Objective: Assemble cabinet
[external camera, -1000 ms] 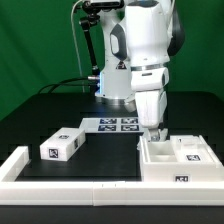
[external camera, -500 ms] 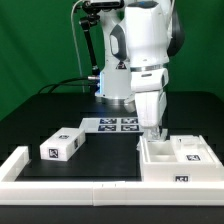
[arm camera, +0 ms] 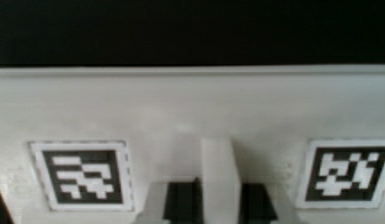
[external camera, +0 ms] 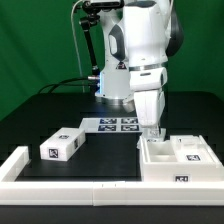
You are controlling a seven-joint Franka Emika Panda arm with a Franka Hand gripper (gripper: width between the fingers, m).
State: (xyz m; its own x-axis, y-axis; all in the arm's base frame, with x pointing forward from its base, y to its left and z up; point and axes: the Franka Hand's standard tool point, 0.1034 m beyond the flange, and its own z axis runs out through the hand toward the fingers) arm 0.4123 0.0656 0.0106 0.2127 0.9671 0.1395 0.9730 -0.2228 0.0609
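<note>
Green backdrop behind, a black table (external camera: 60, 108) below, fenced in front by a white rail (external camera: 70, 187). The marker board (external camera: 118, 124) lies near the arm's base. The cabinet (external camera: 165, 178) sits at the exterior view's right, against the rail, its open side up. One loose block (external camera: 62, 144) lies well apart from it, toward the exterior view's left.

The gripper (external camera: 153, 130) is low at the cabinet's rear edge, at a separate white piece. The wrist view is filled by a white face of this piece with two tags (arm camera: 79, 175) and a narrow ridge (arm camera: 217, 170) between them. Two dark strips flank that ridge at the frame's edge — probably the fingers (arm camera: 182, 205), one on each side. The jaws are nearly closed, most likely on the ridge, though the picture is blurred and the exterior view hides the tips.

My reading is that the separate piece is already gripped. The risks follow from that:
- A shallow or off-centre pinch on a thin ridge could let the piece twist or slip once lifted or dragged.
- Moving the gripped piece too low could knock it against the cabinet.
- A skewed drag might leave it askew — awkward for fitting it later.
</note>
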